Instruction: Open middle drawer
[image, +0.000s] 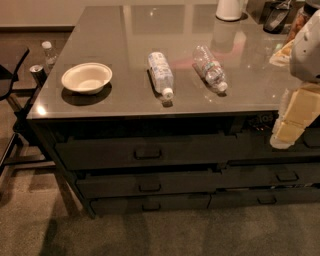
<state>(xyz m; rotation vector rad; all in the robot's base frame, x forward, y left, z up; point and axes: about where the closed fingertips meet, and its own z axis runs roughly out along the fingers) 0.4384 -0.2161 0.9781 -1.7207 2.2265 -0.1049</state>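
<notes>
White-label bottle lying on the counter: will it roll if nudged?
Probably. The white-label bottle lies on its side on the glossy countertop, so a sideways push would likely roll it. It looks like thin plastic, so likely light and squashy. The gripper hangs at the counter's right front edge, away from it.

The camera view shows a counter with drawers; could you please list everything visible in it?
counter: one, glossy grey, centre
bowl: one, white, counter's left
plastic bottles: two, clear, lying mid-counter
white container: one, counter's far edge
middle drawer: one, dark grey, left stack, between two others
other drawers: at least four, dark grey, above, below, right
small bottle: one, clear, left of counter
can: one, dark, beside that bottle
chair: one, black, far left
carpet: one, brownish, foreground
gripper: one, pale yellow, right edge, before right-hand drawers
</notes>
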